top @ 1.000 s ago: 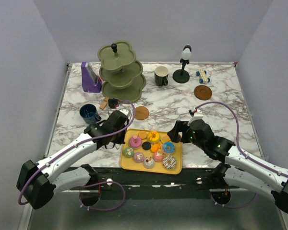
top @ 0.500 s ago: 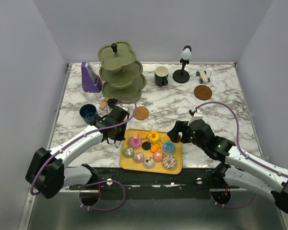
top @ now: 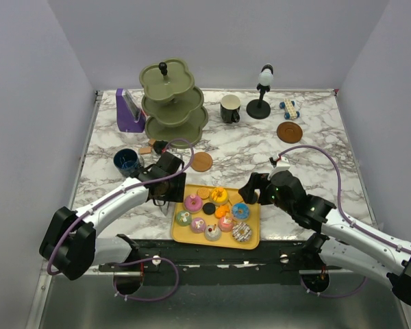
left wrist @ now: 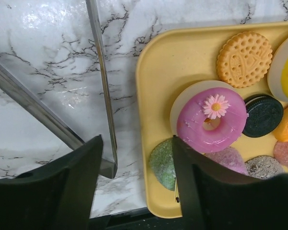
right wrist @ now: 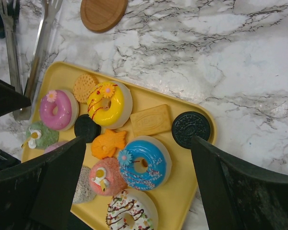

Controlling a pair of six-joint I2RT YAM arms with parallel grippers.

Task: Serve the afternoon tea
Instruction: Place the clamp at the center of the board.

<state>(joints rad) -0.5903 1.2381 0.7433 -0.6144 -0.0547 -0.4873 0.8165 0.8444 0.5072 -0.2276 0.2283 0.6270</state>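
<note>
Holding doughnuts and biscuits, the yellow tray lies between left pincer and right pincer, both agape.

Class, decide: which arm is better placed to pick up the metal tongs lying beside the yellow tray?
Left. Its open left gripper hovers over the tongs by the tray's left edge; the right gripper, also open, is over the tray's opposite side.

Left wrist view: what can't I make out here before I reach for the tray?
Tongs: tips cut off by the top and left edges; hinge end partly behind the left arm's fingers.
Green cake: right side hidden behind the right-hand finger.
Yellow doughnut: mostly cut off by the right edge.
Tray: its right part lies outside the frame.
</note>
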